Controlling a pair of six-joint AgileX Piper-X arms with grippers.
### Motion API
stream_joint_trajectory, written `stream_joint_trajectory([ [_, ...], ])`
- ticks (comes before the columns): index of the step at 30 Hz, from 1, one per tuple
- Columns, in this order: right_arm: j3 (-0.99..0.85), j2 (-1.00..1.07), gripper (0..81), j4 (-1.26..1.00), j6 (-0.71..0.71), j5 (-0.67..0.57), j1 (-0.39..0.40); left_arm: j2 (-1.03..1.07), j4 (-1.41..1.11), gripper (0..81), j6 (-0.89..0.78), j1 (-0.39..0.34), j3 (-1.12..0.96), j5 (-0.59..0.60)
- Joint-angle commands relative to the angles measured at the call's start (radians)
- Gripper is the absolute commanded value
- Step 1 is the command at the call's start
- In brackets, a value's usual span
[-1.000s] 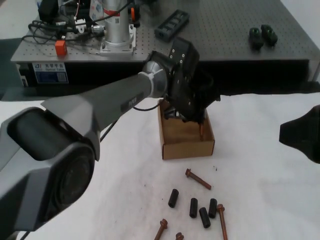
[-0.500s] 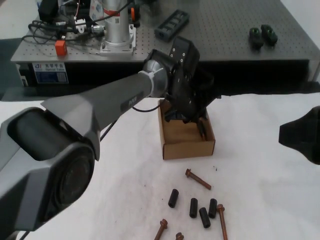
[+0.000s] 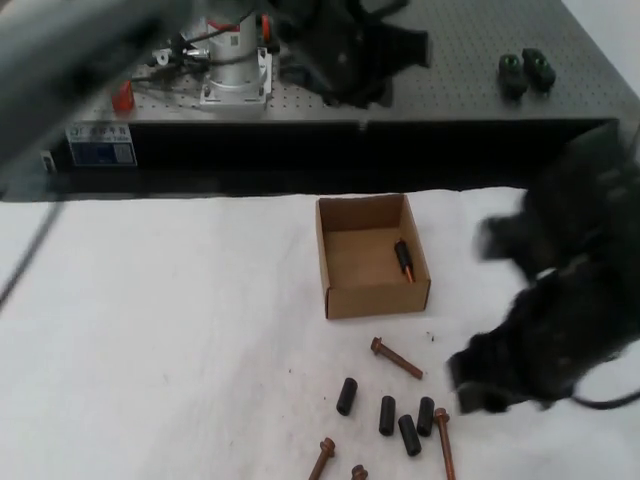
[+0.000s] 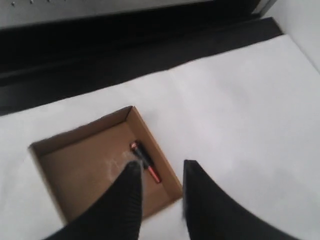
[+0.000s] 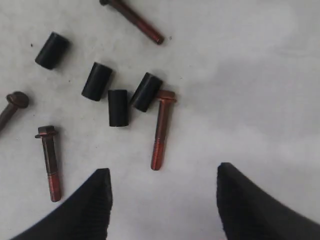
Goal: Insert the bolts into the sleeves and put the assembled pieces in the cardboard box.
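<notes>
The cardboard box (image 3: pixel 370 290) stands mid-bench with one assembled piece (image 3: pixel 404 260), a bolt in a black sleeve, lying along its right wall. In the left wrist view my left gripper (image 4: pixel 161 170) hangs open high above the box (image 4: pixel 55 150), with the assembled piece (image 4: pixel 145 161) below its fingers (image 4: pixel 125 200). My right gripper (image 5: pixel 164 172) is wide open and holds nothing, just above the loose parts. Under it lie several black sleeves (image 5: pixel 118 107) and copper bolts (image 5: pixel 161 129). The right arm (image 3: pixel 540 320) shows as a dark blur to the right of the parts (image 3: pixel 387 414).
A perforated metal bench (image 3: pixel 480 40) with cables and small black fixtures (image 3: pixel 525 70) runs along the back. White cloth (image 3: pixel 150 340) covers the work area. One bolt (image 3: pixel 396 358) lies between the box and the sleeve cluster.
My left arm has lifted up and back out of the box, leaving the assembled piece inside. My right arm has swung in from the right edge over the loose bolts and sleeves.
</notes>
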Motion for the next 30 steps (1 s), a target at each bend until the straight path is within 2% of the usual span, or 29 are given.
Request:
stream_joint_trajectory([
  [1,-0.006,0.296,39.4,-0.156,-0.018,0.022,0.127,-0.066,-0.041,21.3,0.018,0.001,0.111,-0.023],
  [10,-0.006,0.487,39.4,-0.232,-0.048,0.061,0.144,-0.353,-0.182,21.3,-0.014,0.001,0.517,-0.023],
  [20,-0.006,0.612,37.8,-0.315,-0.07,0.137,0.141,-0.438,-0.174,21.3,-0.014,0.001,0.608,-0.021],
  [23,-0.006,0.616,30.9,-0.335,-0.069,0.137,0.141,-0.438,-0.173,21.3,-0.014,0.001,0.608,-0.021],
  [30,-0.006,0.616,0.1,-0.335,-0.066,0.137,0.141,-0.438,-0.159,21.3,-0.003,0.001,0.61,-0.021],
])
